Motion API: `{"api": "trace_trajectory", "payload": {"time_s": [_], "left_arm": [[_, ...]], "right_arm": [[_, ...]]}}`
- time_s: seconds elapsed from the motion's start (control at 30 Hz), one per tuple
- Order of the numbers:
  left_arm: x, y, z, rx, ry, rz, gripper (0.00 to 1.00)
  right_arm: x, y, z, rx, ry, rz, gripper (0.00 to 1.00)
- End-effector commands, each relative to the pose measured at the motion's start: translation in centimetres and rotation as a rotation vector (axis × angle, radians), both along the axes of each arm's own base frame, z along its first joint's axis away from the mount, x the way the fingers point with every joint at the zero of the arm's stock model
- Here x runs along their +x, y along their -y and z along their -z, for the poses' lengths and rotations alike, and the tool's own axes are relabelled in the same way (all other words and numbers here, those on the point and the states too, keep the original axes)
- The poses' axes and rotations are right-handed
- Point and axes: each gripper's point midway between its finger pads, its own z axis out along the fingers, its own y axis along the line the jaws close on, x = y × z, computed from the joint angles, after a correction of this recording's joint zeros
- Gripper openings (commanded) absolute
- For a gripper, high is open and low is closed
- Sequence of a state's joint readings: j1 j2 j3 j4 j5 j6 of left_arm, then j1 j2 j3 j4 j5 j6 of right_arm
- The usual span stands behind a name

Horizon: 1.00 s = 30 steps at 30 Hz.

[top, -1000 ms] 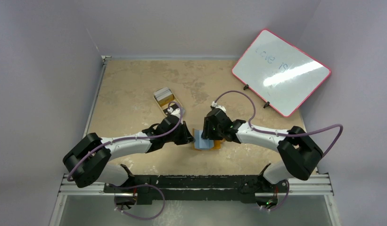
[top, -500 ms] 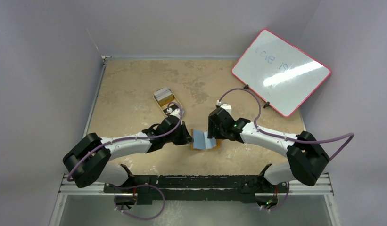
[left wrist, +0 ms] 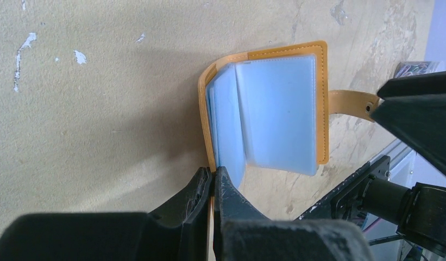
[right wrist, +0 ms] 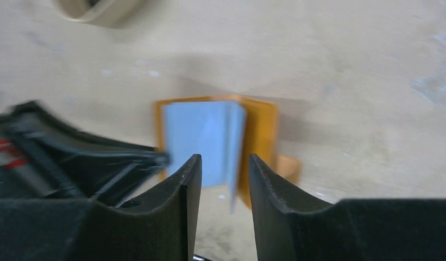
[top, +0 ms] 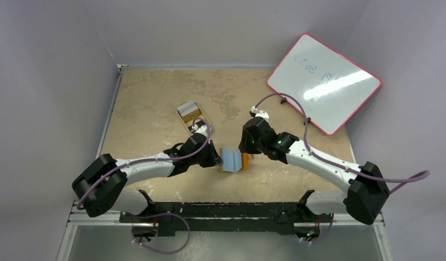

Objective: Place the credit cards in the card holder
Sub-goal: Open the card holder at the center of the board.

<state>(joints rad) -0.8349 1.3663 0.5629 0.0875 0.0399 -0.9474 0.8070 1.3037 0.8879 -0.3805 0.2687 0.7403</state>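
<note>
The orange-tan card holder (top: pixel 232 161) lies open at the table's middle, its pale blue pockets (left wrist: pixel 275 109) fanned up. My left gripper (left wrist: pixel 214 175) is shut on the edge of its orange cover and pins it at the left side (top: pixel 216 159). My right gripper (right wrist: pixel 223 163) is open and empty, held just above the holder's right half (top: pixel 246 147). The holder shows blurred between its fingers (right wrist: pixel 258 136). The credit cards (top: pixel 188 109) lie stacked in the cream tray (top: pixel 200 126) beyond the left arm.
A pink-framed whiteboard (top: pixel 324 82) leans at the back right. The holder's snap strap (left wrist: pixel 351 101) sticks out on the right. The cream tray's rim shows at the top left of the right wrist view (right wrist: pixel 95 8). Walls close the table's left and back sides.
My right arm has lifted off the holder and drawn back toward the far side, its jaws apart. The holder's right cover has folded partly up. The left gripper has not moved.
</note>
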Motion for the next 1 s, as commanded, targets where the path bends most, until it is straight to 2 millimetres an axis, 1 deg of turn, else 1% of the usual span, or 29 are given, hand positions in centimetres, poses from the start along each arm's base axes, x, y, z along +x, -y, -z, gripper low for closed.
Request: {"api": "trace_trajectory", "payload": {"time_s": [0.0,0.07,0.1,0.23,0.3,0.37,0.5,0.53,0.57,0.67,0.73,0.77,0.8,0.87,0.97], "left_arm": [[0.7,1.2,-2.7,-0.069,0.070,0.002,0.00],[0.8,1.2,-2.9,-0.074,0.073,0.001,0.00],[0.8,1.2,-2.9,-0.072,0.073,0.001,0.00],[0.8,1.2,-3.0,-0.068,0.073,0.002,0.00],[0.8,1.1,-2.9,-0.057,0.076,0.001,0.00],[0.8,0.7,-2.6,-0.038,0.074,-0.005,0.00],[0.8,0.1,-1.8,-0.007,0.067,-0.025,0.00],[0.9,-0.2,-1.6,0.002,0.066,-0.037,0.01],[0.9,-0.4,-1.5,0.007,0.062,-0.051,0.04],[1.0,-0.7,-1.4,0.002,0.054,-0.080,0.12],[1.1,-0.6,-2.2,-0.028,0.068,-0.093,0.17],[1.3,-0.7,-3.1,-0.049,0.088,-0.104,0.19],[1.4,-0.9,-3.5,-0.043,0.096,-0.117,0.20],[2.1,-1.9,-5.3,-0.022,0.149,-0.152,0.23],[3.2,-4.0,-7.4,0.078,0.214,-0.201,0.28]], "right_arm": [[0.0,-5.2,-4.2,0.292,0.071,-0.117,0.38],[-0.2,-6.5,-4.0,0.347,0.065,-0.144,0.37],[-0.2,-6.9,-3.6,0.358,0.057,-0.147,0.37],[-0.4,-7.8,-1.0,0.354,-0.005,-0.161,0.36],[-0.4,-7.5,0.5,0.321,-0.035,-0.139,0.36],[-0.3,-6.5,1.9,0.263,-0.049,-0.101,0.37],[-0.7,-4.1,4.5,0.157,-0.087,-0.027,0.44],[-0.2,-3.6,4.7,0.128,-0.067,-0.014,0.47],[-0.3,-3.4,5.1,0.114,-0.070,-0.015,0.49],[-0.8,-3.8,6.1,0.123,-0.093,-0.039,0.54],[-1.2,-4.2,6.6,0.125,-0.104,-0.059,0.56],[-1.4,-4.2,7.0,0.111,-0.112,-0.058,0.57],[-1.6,-4.2,7.3,0.096,-0.116,-0.057,0.58],[-1.7,-4.3,7.6,0.074,-0.118,-0.054,0.59],[-1.7,-4.1,7.8,0.041,-0.113,-0.039,0.60]]}}
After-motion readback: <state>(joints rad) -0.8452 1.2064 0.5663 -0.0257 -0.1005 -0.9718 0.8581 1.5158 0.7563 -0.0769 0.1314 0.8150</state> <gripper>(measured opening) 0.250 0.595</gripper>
